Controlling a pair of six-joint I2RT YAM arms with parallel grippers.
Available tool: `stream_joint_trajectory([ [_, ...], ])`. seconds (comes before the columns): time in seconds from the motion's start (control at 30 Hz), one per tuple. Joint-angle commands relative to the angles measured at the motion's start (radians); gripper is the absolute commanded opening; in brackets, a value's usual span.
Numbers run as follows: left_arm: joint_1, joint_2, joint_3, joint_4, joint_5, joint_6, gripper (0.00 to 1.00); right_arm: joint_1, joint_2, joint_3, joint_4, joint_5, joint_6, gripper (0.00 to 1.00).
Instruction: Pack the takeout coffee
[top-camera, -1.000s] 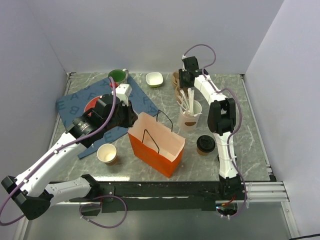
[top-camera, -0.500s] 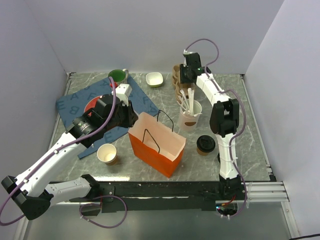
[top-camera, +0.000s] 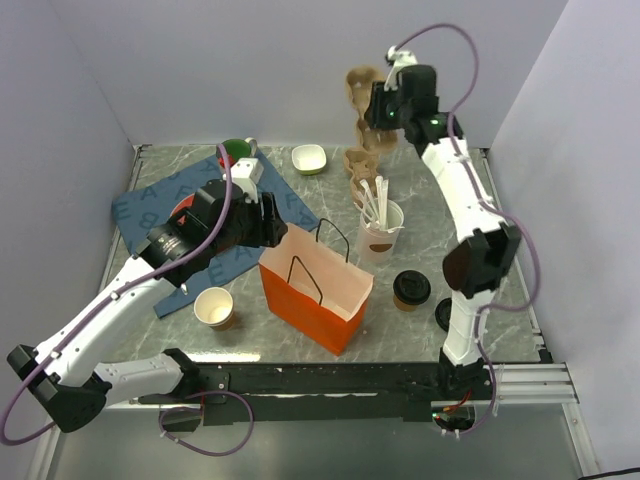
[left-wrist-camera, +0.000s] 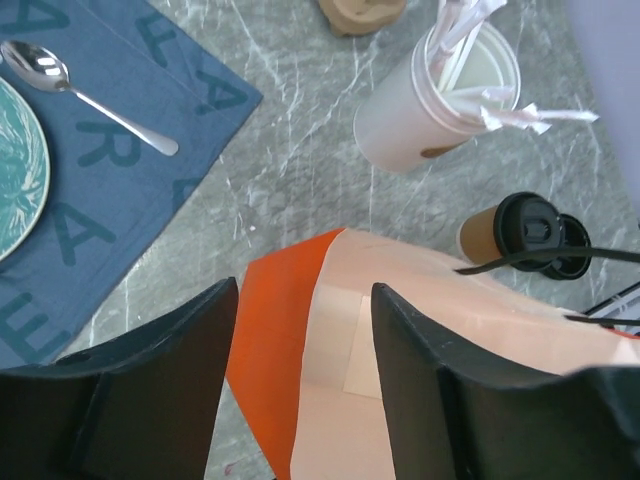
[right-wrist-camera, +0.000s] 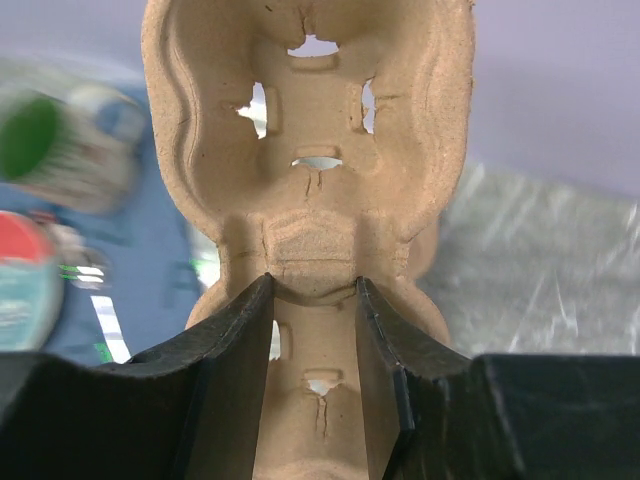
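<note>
Grips carrier aloft with right pincer. Holds left pincer open over bag's 11 o'clock corner. Leaves coffee on desk at bag's 3 o'clock.

The takeout coffee was a small brown paper cup capped with a round black plastic lid. It stood upright on the grey marbled table, just right of the orange paper bag and nearer the front edge than the white cup of stirrers. A loose black lid lay just beside it. From the left wrist, the bag's black handle crossed it.
</note>
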Motion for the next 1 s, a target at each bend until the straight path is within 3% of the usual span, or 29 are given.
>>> stream_joint_trajectory([
  [0.0,0.006,0.021,0.084,-0.021,-0.028,-0.040,0.63,0.024,-0.168,-0.001,0.044,-0.111,0.045,0.34],
  [0.3,0.019,-0.024,0.123,-0.122,-0.133,-0.084,0.66,0.205,-0.374,0.069,-0.135,-0.184,0.099,0.34],
  [0.4,0.019,-0.085,0.051,-0.125,-0.134,-0.115,0.66,0.257,-0.479,-0.055,-0.102,-0.247,0.150,0.34],
  [0.6,0.023,-0.234,-0.055,-0.067,-0.007,-0.165,0.67,0.329,-0.653,-0.303,-0.026,-0.335,0.278,0.34],
  [0.97,0.023,-0.323,-0.150,-0.007,0.101,-0.178,0.65,0.446,-0.782,-0.506,0.086,-0.330,0.472,0.34],
])
